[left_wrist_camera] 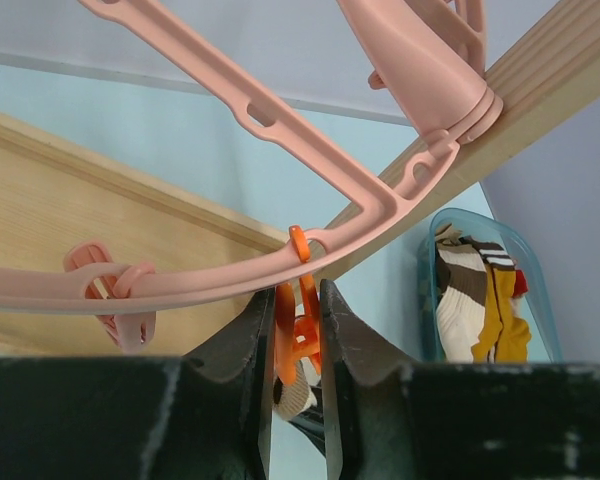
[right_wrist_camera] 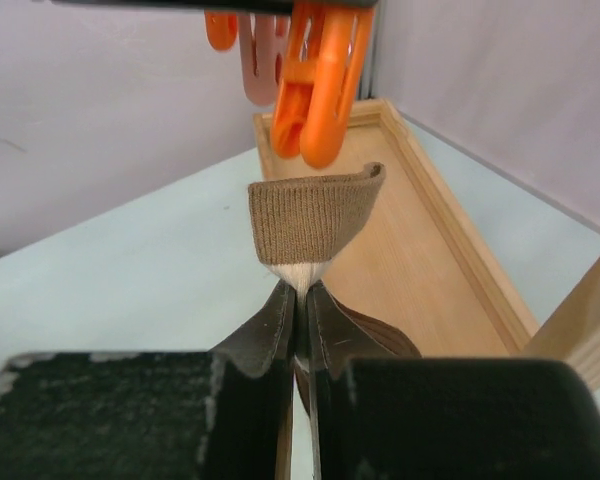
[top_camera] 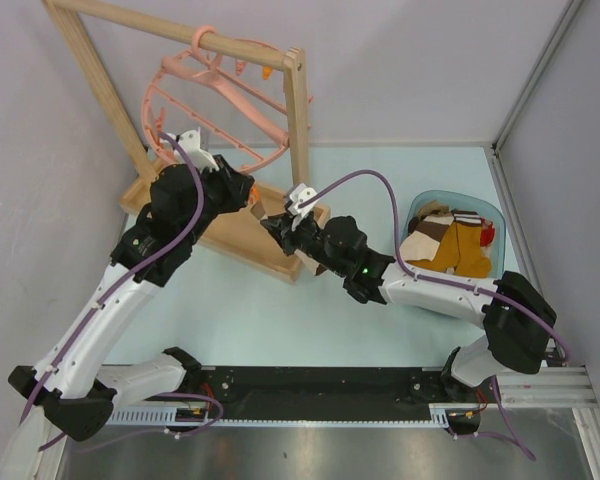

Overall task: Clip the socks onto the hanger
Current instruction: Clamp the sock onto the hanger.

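Beneath the hanger (left_wrist_camera: 315, 165) rim, my left gripper (left_wrist_camera: 296, 305) squeezes an orange clip (right_wrist_camera: 320, 90). My right gripper (right_wrist_camera: 300, 292) pinches a sock (right_wrist_camera: 305, 215), its cuff just below the clip's mouth, not yet inside. Risk: if I relax the squeeze early or the limp cuff folds aside, the clip bites air.

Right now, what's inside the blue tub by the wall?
A cream-and-brown sock and a mustard sock with a striped cuff lie piled in the blue tub. Anything beneath them is covered, and the right arm hides the tub's near edge.
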